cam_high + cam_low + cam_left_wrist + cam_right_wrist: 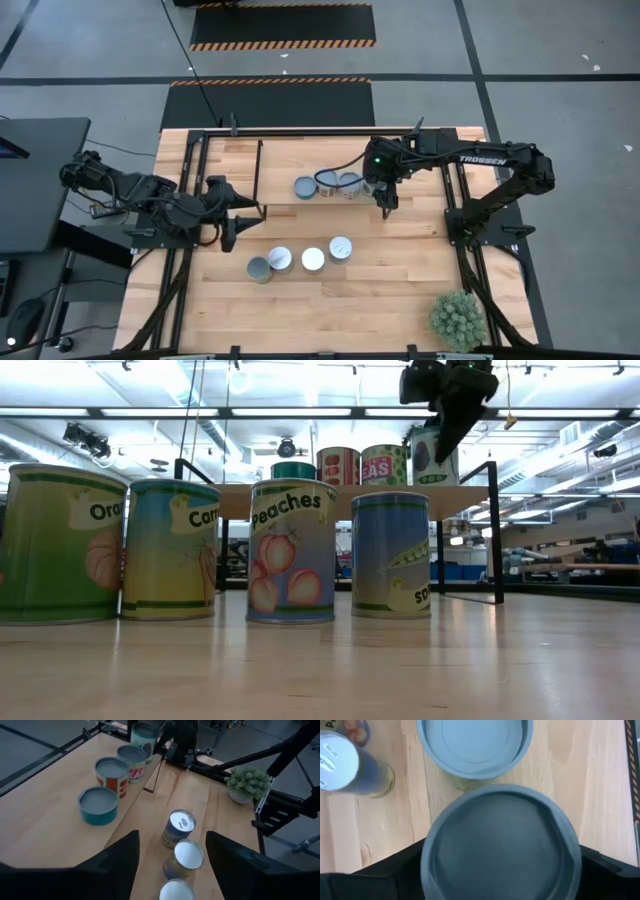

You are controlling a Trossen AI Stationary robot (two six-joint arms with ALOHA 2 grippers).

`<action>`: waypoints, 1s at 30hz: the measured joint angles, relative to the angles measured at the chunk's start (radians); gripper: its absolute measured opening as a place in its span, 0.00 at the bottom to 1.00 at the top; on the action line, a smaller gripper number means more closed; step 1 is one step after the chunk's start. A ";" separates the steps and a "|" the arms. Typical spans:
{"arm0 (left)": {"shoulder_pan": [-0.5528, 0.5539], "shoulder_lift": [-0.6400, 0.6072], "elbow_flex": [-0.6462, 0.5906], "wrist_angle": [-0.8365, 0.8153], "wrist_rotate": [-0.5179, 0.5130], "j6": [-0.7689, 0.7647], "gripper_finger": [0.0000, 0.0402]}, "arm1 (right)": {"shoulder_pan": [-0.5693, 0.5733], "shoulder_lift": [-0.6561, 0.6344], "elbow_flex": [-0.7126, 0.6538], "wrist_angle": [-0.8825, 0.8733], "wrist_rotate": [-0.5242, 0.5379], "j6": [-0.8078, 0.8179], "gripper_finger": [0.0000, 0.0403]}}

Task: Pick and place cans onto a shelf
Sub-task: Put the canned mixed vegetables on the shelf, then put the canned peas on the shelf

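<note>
"Peaches" on can (pixel 291 550), "TROSSEN" on right arm (pixel 483 158)

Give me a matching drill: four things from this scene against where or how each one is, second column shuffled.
1 plant
2 Peaches can
3 left pincer
4 right pincer

a closed on a can at the shelf
b open, empty, off the shelf's end
c tabletop corner on the right arm's side
d standing in the unshelved row

Pairs: 1-c, 2-d, 3-b, 4-a
</note>
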 joint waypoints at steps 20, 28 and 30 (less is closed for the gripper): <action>0.165 0.122 0.000 -0.041 0.128 0.077 0.58 | 0.037 -0.001 0.199 -0.193 0.050 0.077 0.90; 0.106 0.059 0.000 -0.093 0.087 0.051 0.58 | 0.131 -0.002 0.336 -0.245 0.103 0.153 0.88; 0.091 0.044 0.000 -0.093 0.055 0.046 0.58 | 0.171 -0.003 0.339 -0.209 0.105 0.158 0.87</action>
